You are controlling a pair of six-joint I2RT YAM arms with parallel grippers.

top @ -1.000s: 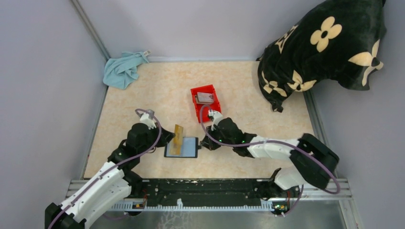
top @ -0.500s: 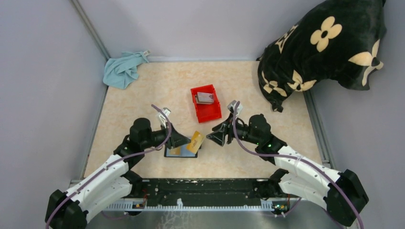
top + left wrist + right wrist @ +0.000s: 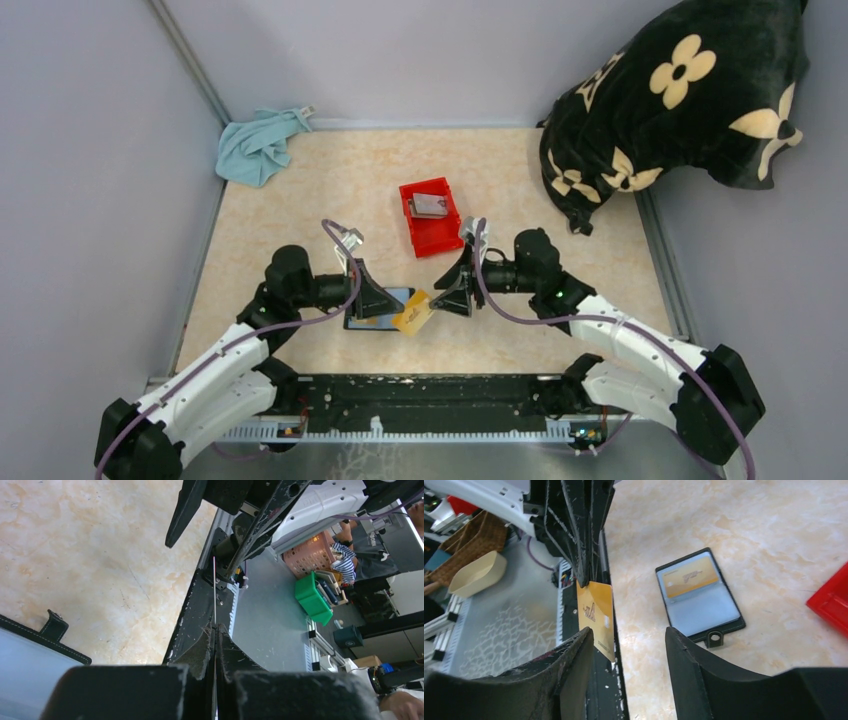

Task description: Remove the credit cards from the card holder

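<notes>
Over the holder's [image 3: 699, 595] right edge, the left gripper [image 3: 388, 300] pinches an orange card [image 3: 596, 615]. Beside it sits the right gripper [image 3: 452, 293], jaws apart.

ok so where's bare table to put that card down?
Widest bare patch: between the cloth and the red bin. Also free between the bin and the pillow. Crowded near centre: the left gripper holds the card by the wallet, with the open right gripper close beside it.

A lab: grey-walled test booth [image 3: 90, 200], plastic storage bins [image 3: 314, 597] beyond.
</notes>
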